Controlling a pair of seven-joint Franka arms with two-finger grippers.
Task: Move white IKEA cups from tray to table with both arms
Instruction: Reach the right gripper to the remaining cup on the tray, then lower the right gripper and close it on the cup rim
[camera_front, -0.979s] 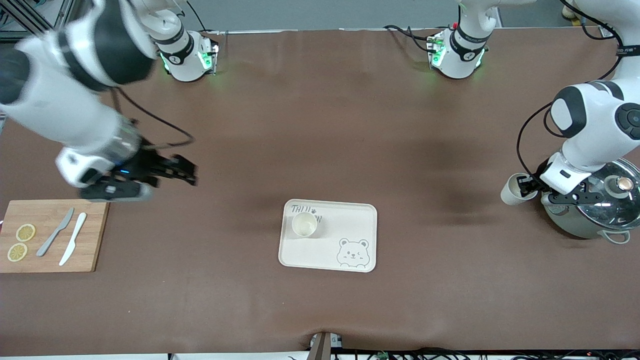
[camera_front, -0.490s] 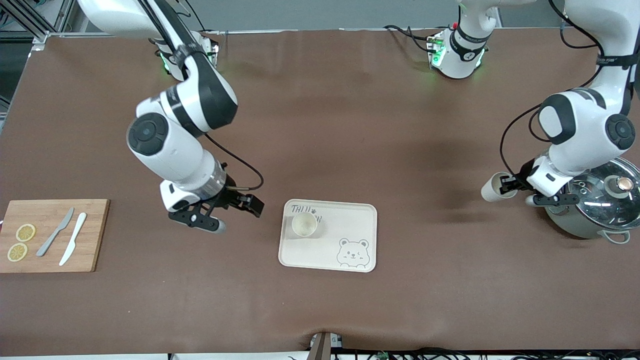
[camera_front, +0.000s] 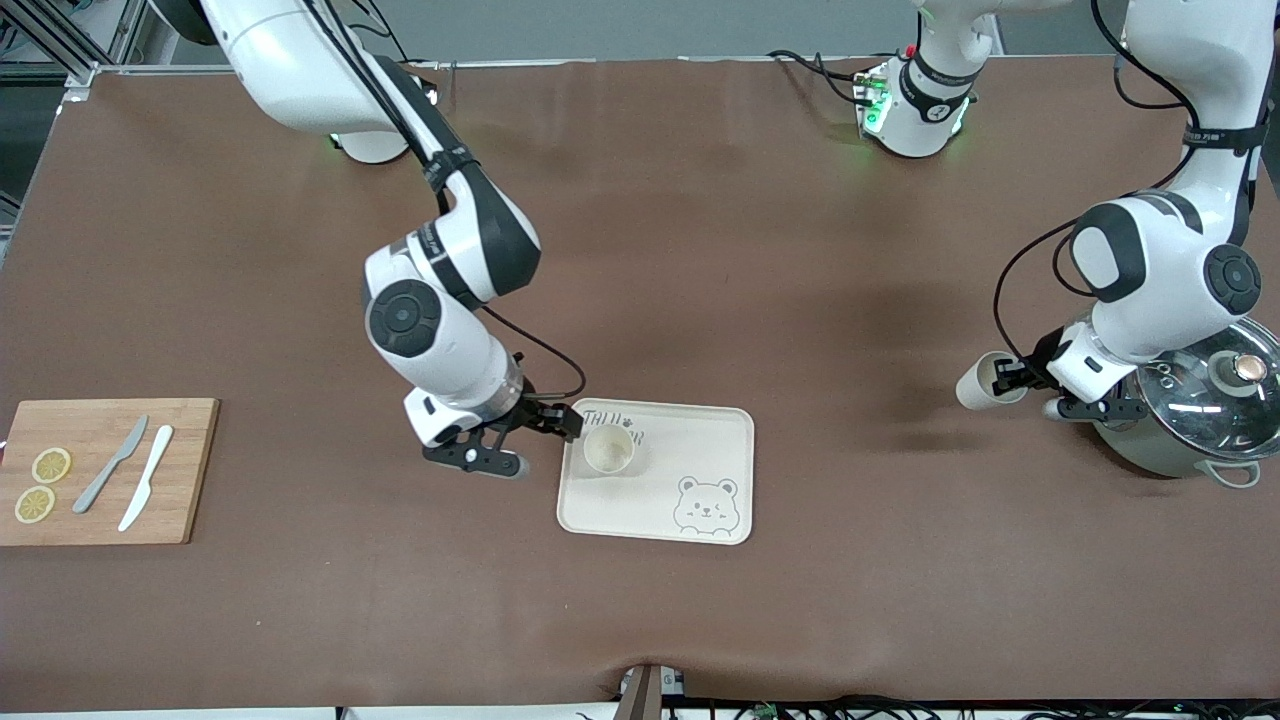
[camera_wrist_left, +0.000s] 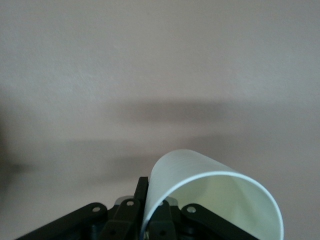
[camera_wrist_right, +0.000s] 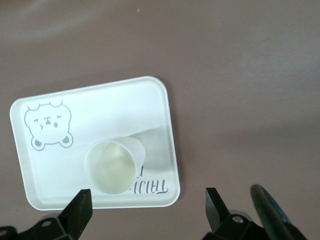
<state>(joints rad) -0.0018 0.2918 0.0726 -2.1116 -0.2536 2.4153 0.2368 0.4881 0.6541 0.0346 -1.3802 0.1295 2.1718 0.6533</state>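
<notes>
Two white cups are showing: one is standing upright on the bear-printed tray at lower centre of the front view, near the tray's corner toward the right arm's end, and the other is tilting on its side at right of centre, beside the grey-green pot. The left gripper is pinching that second cup by its rim, fingers pressed onto the wall, up in the air over bare table. The right gripper is hovering over the tray's edge just beside the standing cup, its fingers spreading wide and holding nothing.
</notes>
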